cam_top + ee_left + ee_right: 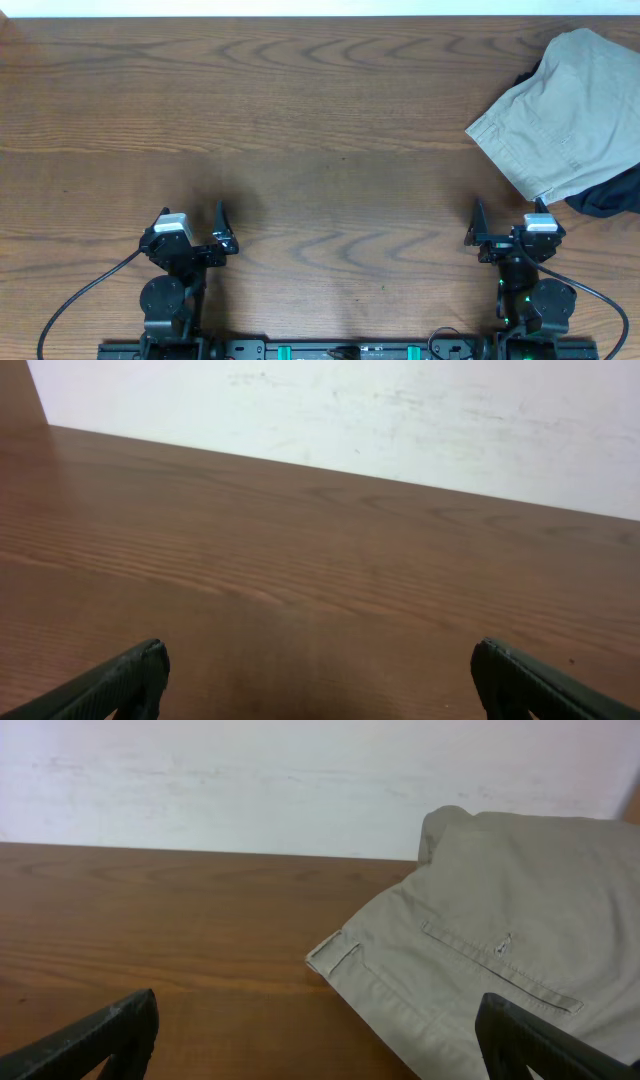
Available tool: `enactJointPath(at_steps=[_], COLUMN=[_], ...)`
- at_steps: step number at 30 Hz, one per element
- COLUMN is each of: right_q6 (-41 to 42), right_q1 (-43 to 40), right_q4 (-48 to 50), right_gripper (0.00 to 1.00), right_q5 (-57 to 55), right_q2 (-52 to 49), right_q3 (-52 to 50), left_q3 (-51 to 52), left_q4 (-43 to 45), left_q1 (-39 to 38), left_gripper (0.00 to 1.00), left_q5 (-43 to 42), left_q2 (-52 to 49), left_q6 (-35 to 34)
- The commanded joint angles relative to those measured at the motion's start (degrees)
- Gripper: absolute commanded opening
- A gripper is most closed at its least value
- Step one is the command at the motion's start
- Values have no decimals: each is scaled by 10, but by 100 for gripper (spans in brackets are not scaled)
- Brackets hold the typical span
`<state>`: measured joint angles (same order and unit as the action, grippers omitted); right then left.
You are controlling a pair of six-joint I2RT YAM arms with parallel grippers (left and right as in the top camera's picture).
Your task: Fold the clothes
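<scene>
We judge the folding as not yet begun. The khaki garment (565, 105) lies wrinkled and bunched at the far right corner of the desk (320, 120), with part of it running off the right edge of the overhead view. We see no neat fold in it, and one side rests over a dark garment (610, 195) that pokes out underneath. So everything is left to do: getting hold of the cloth, bringing it onto the bare middle of the desk, flattening it, and then making the folds.

Both arms sit at the near edge of the desk. The left fingers (220, 213) are spread wide with nothing between them, and their own camera shows only bare wood and a pale wall (400, 420) beyond the two fingertips. They are well apart from the garment, with most of the desk between.

The right fingers (478, 213) are likewise spread wide and hold nothing. From above, the garment lies ahead of them and off to their right, its near corner coming down just beside the outer finger (we cannot tell whether cloth and finger actually touch). In the right wrist view the khaki garment (500, 970) fills the right half, its stitched band corner pointing toward the middle of the gap, while the inner finger stands over bare wood.
</scene>
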<state>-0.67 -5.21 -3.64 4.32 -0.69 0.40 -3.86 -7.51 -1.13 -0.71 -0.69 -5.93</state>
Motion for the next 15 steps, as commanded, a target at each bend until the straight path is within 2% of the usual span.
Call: enactJointPath(at_steps=[1, 5, 11, 15], right_q6=[-5, 11, 227, 341], right_q1=[-4, -4, -4, -4], right_q4=[-2, 12, 13, 14], right_gripper=[99, 99, 99, 99], right_q5=[4, 11, 207, 303], right_q2=[4, 4, 4, 4], right_q3=[-1, -1, -1, -1], left_q3=[18, 18, 18, 18], left_q4=[-5, -5, -5, -5], left_q1=[3, 3, 3, 3], left_gripper=[98, 98, 98, 98], left_q5=[-1, -1, -1, -1], left_q2=[5, 5, 5, 5], left_q6=[6, 6, 6, 6])
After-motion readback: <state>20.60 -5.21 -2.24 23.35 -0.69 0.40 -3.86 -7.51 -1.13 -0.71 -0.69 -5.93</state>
